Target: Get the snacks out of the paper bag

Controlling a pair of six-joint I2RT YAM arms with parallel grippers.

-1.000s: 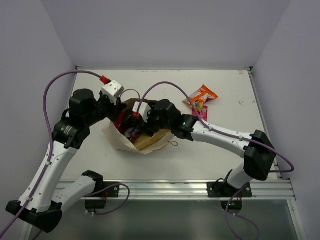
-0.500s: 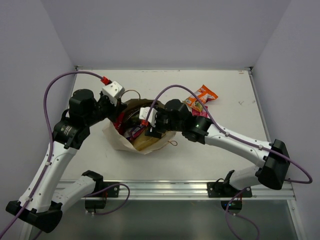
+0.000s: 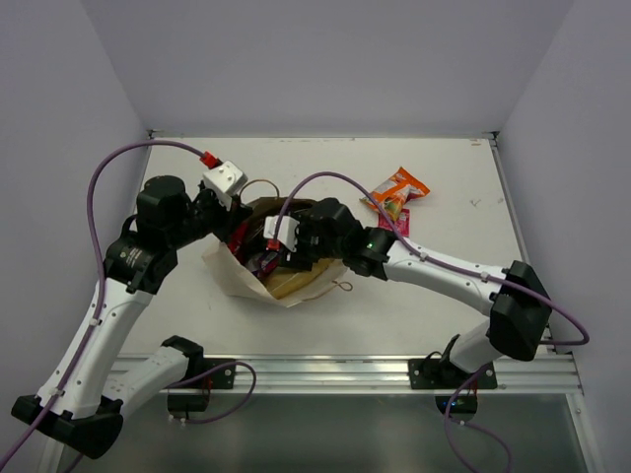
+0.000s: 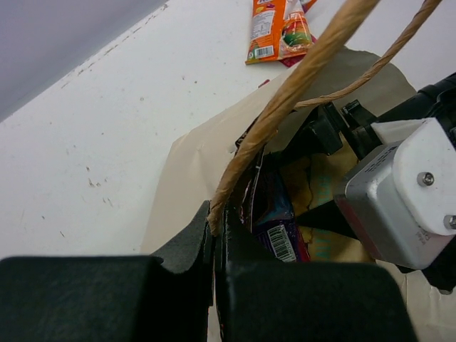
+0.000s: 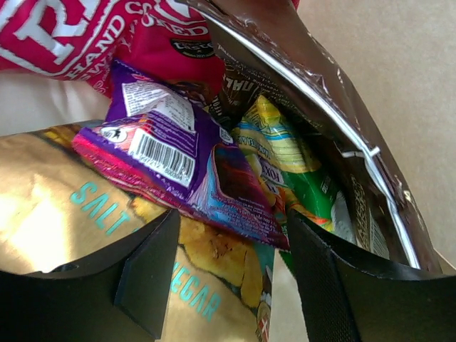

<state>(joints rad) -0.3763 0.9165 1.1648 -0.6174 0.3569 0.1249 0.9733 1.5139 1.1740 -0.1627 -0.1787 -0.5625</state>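
The paper bag (image 3: 229,278) lay left of centre on the table (image 3: 463,187); the left gripper (image 4: 216,231) was clamped tight on its rim beside the cord handle (image 4: 299,71); the right gripper (image 5: 229,231), fingers spread and holding nothing, sat inside the bag's mouth over a purple packet (image 5: 178,164); an orange packet (image 3: 396,189) lay outside.
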